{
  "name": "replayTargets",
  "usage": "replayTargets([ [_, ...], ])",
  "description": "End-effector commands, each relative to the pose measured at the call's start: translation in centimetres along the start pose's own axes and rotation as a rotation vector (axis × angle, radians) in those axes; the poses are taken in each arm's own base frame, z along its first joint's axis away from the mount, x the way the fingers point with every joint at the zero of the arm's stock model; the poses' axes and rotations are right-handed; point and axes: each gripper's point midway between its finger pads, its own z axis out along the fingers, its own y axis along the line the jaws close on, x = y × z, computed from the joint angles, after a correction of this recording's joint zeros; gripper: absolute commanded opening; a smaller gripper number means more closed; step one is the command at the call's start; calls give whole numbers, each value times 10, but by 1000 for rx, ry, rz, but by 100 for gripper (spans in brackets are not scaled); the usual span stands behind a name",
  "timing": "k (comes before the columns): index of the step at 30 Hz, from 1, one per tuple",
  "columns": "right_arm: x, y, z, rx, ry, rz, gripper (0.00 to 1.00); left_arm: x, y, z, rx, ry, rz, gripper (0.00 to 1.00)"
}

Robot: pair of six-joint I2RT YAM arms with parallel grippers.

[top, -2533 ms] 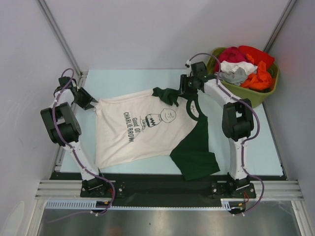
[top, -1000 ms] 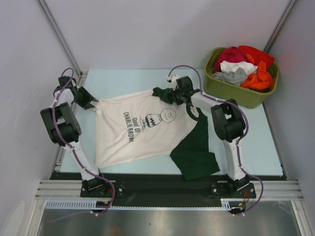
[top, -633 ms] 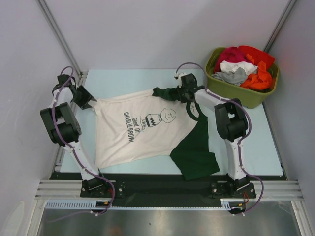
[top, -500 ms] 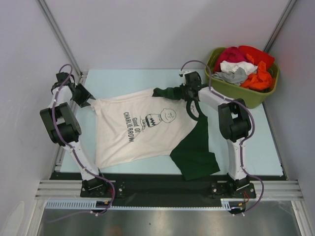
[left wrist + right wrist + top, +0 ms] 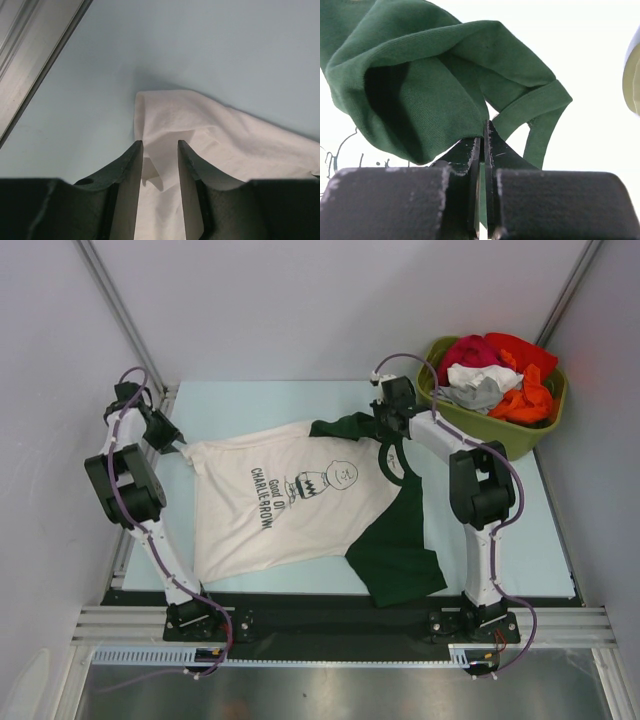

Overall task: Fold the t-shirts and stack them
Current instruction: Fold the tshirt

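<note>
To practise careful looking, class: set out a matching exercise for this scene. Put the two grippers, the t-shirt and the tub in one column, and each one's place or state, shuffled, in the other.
1 left gripper
2 right gripper
3 t-shirt
4 tub

A holds a heap of clothes, far right
B jaws apart at the cream corner
C shut on the green sleeve
D spread on the table, print up

Pairs: 1-B, 2-C, 3-D, 4-A
</note>
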Motion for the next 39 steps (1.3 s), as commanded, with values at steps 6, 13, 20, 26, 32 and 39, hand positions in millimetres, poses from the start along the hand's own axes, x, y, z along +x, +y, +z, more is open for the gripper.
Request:
replayTargets([
  [6,-33,-10,-18,-45,-74,79,0,16,11,1,-36,47,16,37],
  [13,-33,-14,-15,-69,-74,119,0,24,14,10,-38,72,-17,39],
  [20,-33,-13,-13,-87,-71,134,0,32,8,23,11,88,-24,40],
  [26,-31,-12,-11,-95,-66,138,0,25,-1,26,42,60,-24,30],
  [32,-31,-12,-12,-95,-66,138,0,27,0,29,30,62,-29,37],
  [39,-29,-12,-12,-98,-63,139,0,29,1,33,32,69,-24,40],
])
